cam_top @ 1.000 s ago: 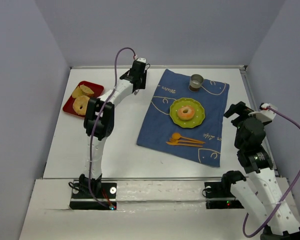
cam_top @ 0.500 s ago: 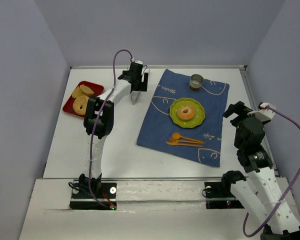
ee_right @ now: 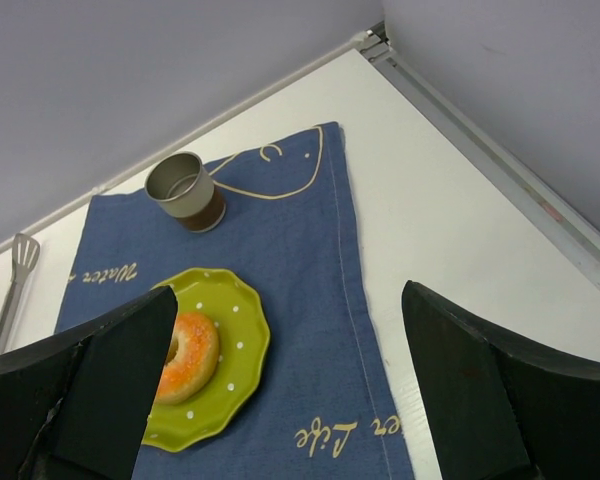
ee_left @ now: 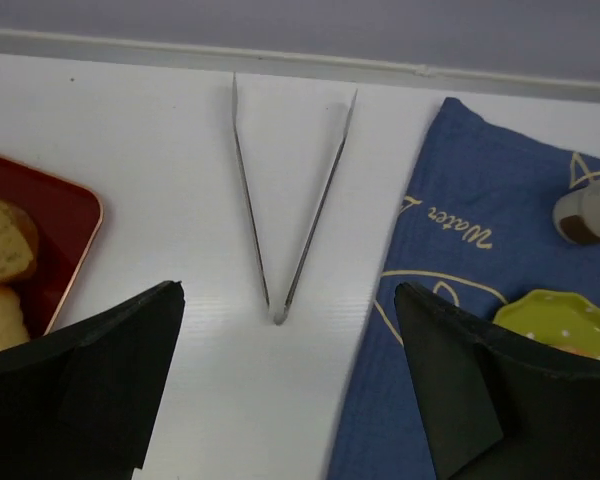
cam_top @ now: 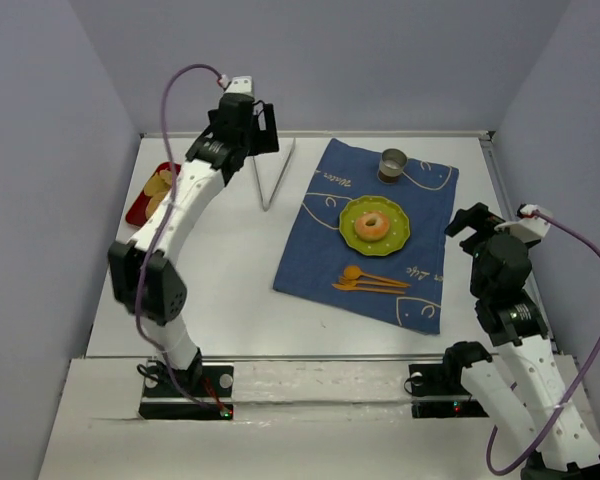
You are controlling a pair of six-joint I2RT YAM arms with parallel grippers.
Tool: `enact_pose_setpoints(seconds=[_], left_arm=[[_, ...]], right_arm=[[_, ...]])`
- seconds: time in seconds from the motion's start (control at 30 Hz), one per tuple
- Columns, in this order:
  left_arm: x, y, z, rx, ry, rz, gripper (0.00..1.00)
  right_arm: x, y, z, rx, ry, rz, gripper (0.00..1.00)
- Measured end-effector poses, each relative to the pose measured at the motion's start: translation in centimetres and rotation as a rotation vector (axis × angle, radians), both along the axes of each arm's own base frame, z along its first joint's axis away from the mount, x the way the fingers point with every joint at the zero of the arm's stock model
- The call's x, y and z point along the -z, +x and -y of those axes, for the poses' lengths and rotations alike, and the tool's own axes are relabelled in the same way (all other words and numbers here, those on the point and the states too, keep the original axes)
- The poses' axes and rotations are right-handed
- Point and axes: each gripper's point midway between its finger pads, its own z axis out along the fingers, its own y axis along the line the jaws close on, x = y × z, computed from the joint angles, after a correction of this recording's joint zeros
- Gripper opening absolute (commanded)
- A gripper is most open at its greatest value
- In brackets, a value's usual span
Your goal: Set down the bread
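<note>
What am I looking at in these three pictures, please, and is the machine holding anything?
These are two robot arms bolted at the near edge of a white table. One picture comes from a camera overhead; the other two from a camera on each wrist, so the dark shapes at their lower corners are that arm's own fingers. On a blue cloth sit a green plate with the bread, a cup and orange utensils. Beside the cloth lie metal tongs; far left, a red tray holds paler bread. The left hand hangs open over the tongs and the right hand is open too; neither holds anything.
</note>
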Motion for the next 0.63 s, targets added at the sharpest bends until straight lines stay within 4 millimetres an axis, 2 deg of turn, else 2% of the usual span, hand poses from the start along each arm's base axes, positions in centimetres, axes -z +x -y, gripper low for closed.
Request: enact_pose_setpoints(seconds=[0.03, 0.07, 0.1, 0.13, 0.17, 0.2, 0.3, 0.47, 0.63], left_arm=[[-1.6, -1.4, -0.5, -0.018, -0.037, 0.037, 0.99], [-3.1, -4.0, -1.4, -0.041, -0.078, 0.067, 0.99], [-3.6, -5.5, -2.1, -0.066, -0.107, 0.083, 0.99], [-4.0, -8.0, -3.0, -0.095, -0.15, 0.098, 0.99], [-3.9, -9.4, -3.4, -0.115, -0.196, 0.122, 0.99], [-3.4, -10.9, -3.9, -0.125, -0.218, 0.129, 0.99], [1.1, -14.4, -5.2, -0.177, -0.265, 0.08, 0.99], [8.4, -17.0, -6.5, -0.271, -0.254, -0.068, 0.99], [6.9, -17.4, -6.6, -0.27, -0.305, -0.005, 0.99]], right_arm=[[0.0, -0.1, 0.0, 0.0, 0.0, -0.002, 1.0], [-0.1, -0.1, 0.0, 0.0, 0.001, -0.004, 1.0], [-0.1, -0.1, 0.0, 0.001, 0.001, -0.005, 1.0], [-0.3, -0.3, 0.1, 0.001, 0.002, -0.003, 1.0], [-0.3, -0.3, 0.1, 0.004, 0.002, -0.001, 1.0], [-0.4, -0.4, 0.2, 0.007, 0.003, 0.001, 1.0], [-0.6, -0.7, 0.4, 0.02, 0.006, 0.01, 1.0], [-1.5, -1.8, 1.0, 0.044, 0.018, 0.052, 1.0], [-2.1, -2.3, 1.4, 0.06, 0.023, 0.08, 1.0]])
